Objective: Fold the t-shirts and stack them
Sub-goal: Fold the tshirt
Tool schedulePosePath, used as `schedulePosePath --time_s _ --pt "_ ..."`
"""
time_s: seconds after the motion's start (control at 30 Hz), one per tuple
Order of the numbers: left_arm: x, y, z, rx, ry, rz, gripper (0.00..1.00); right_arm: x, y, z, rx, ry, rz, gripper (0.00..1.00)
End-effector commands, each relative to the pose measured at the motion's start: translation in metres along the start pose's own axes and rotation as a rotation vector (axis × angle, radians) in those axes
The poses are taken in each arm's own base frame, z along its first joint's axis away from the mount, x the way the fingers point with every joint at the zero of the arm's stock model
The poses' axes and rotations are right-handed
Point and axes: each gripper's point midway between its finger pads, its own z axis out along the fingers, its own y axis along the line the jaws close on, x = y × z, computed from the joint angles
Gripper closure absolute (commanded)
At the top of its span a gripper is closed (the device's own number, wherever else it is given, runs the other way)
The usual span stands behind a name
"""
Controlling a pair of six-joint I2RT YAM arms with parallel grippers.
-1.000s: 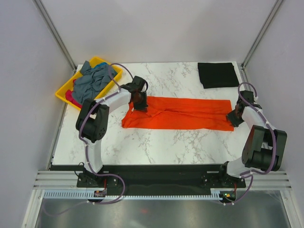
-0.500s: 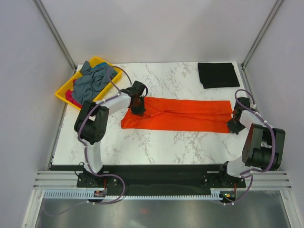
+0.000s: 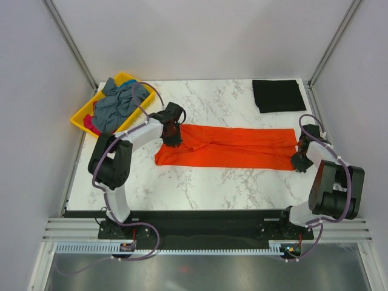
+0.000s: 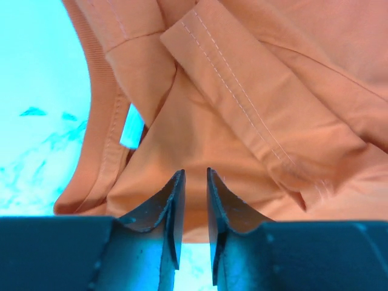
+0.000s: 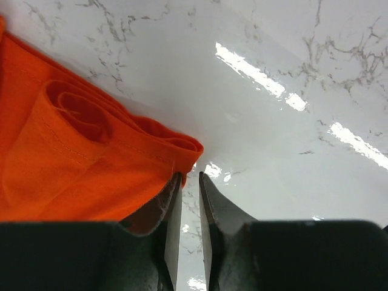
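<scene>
The bright orange t-shirt (image 3: pixel 230 145) lies flat as a long strip across the middle of the table. My left gripper (image 3: pixel 173 138) hovers over its left end. In the left wrist view the jaws (image 4: pixel 194 171) are nearly together with nothing between them, and the sleeve and hem folds (image 4: pixel 242 91) lie just past the tips. My right gripper (image 3: pixel 298 162) is at the shirt's near right corner. Its jaws (image 5: pixel 189 174) are nearly together over bare marble, with the rolled corner (image 5: pixel 73 151) against the left fingertip. A folded black t-shirt (image 3: pixel 277 95) lies at the far right.
A yellow tray (image 3: pixel 82 118) at the far left holds a crumpled grey-blue shirt (image 3: pixel 118 103) over a pink one (image 3: pixel 90 123). The white marble table (image 3: pixel 200 188) ends at grey side walls and at a black strip by the arm bases.
My right gripper has moved nearer along the shirt's right edge to its near corner. My left gripper has shifted slightly at the left end. The shirt has barely moved.
</scene>
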Motion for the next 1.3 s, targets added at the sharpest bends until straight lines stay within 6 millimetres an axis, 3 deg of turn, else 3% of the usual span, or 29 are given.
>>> schedulePosePath --time_s 0.0,0.17,0.3,0.47,0.7,1.0,1.27 --pt "-0.025 -0.004 -0.036 0.030 -0.089 0.025 0.70 -0.012 0.004 -0.011 -0.011 -0.011 -0.002 0.75" --pt "-0.023 -0.045 -0.052 0.160 -0.098 0.137 0.62 -0.013 0.010 -0.022 -0.068 -0.023 0.044 0.69" --pt "-0.014 -0.072 -0.043 0.205 -0.092 0.250 0.53 -0.016 0.013 -0.032 -0.083 -0.024 0.060 0.62" --pt "-0.002 -0.097 -0.034 0.272 -0.062 0.295 0.52 -0.016 0.044 -0.048 -0.257 0.005 0.065 0.57" --pt "-0.007 -0.094 -0.018 0.212 -0.079 0.295 0.50 -0.029 0.072 -0.054 -0.368 -0.016 0.131 0.51" --pt "-0.006 -0.090 -0.008 0.179 -0.076 0.319 0.47 -0.032 0.096 -0.037 -0.426 0.013 0.169 0.50" --pt "-0.005 -0.090 -0.002 0.175 -0.071 0.332 0.51 -0.023 0.094 -0.015 -0.379 0.042 0.174 0.49"
